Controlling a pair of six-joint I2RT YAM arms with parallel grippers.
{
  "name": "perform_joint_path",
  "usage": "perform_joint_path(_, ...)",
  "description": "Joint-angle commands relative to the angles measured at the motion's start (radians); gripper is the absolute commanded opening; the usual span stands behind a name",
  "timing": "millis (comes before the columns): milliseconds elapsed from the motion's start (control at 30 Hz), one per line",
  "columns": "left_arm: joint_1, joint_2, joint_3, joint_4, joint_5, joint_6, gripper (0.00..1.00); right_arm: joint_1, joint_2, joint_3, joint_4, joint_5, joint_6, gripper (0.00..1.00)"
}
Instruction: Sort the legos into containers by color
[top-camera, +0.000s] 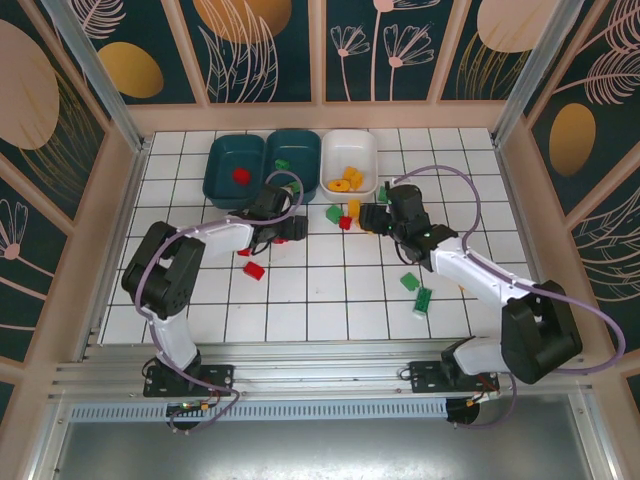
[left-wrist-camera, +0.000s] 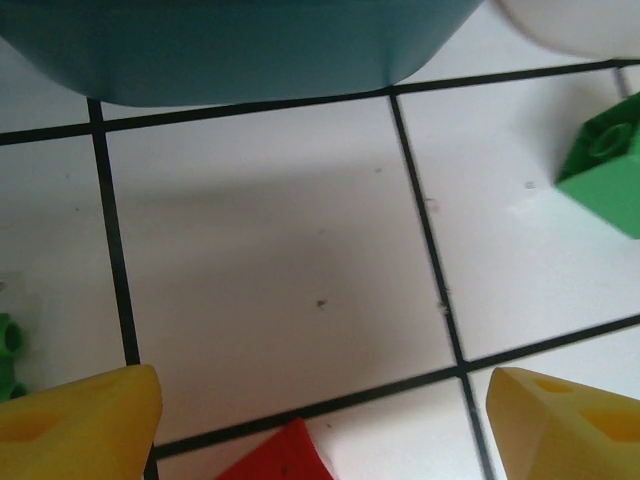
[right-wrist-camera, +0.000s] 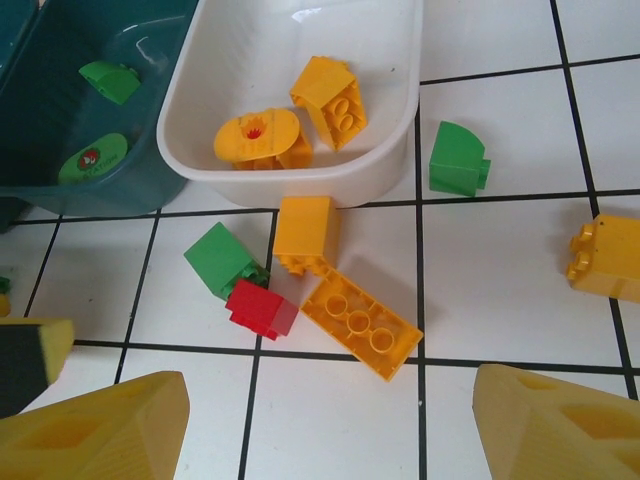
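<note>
At the back stand two teal tubs and a white tub. The left one holds a red lego, the middle one two green legos, and the white tub holds orange legos. My left gripper is open low over the tiles in front of the middle teal tub, with a red lego between its fingers. My right gripper is open above a cluster of two orange legos, a green one and a red one.
Loose legos lie around: a green one right of the left gripper, a green one and an orange one near the white tub, a red one and two green ones nearer the arms. Walls enclose the tiled floor.
</note>
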Motion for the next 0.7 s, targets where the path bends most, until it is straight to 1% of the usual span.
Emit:
perform_joint_path(0, -0.003, 0.027, 0.021, -0.029, -0.015, 0.060, 0.84, -0.010, -0.039, -0.028, -0.019, 0.026, 0.006, 0.76)
perform_joint_path(133, -0.003, 0.030, 0.016, -0.061, -0.004, 0.046, 0.82, -0.011, -0.069, -0.050, -0.025, 0.031, 0.008, 0.76)
perform_joint_path(233, -0.003, -0.014, -0.031, -0.061, 0.012, 0.011, 0.80, -0.013, -0.087, -0.062, -0.025, 0.034, 0.008, 0.76)
perform_joint_path(333, -0.004, -0.074, -0.077, -0.045, 0.057, -0.012, 0.79, -0.014, -0.089, -0.068, -0.022, 0.034, 0.009, 0.76)
perform_joint_path(500, -0.013, -0.130, -0.090, -0.049, 0.151, -0.037, 0.75, -0.015, -0.077, -0.056, -0.025, 0.023, 0.009, 0.76)
perform_joint_path(667, -0.017, -0.175, -0.089, -0.043, 0.203, -0.038, 0.74, -0.014, -0.084, -0.056, -0.032, 0.029, 0.008, 0.76)
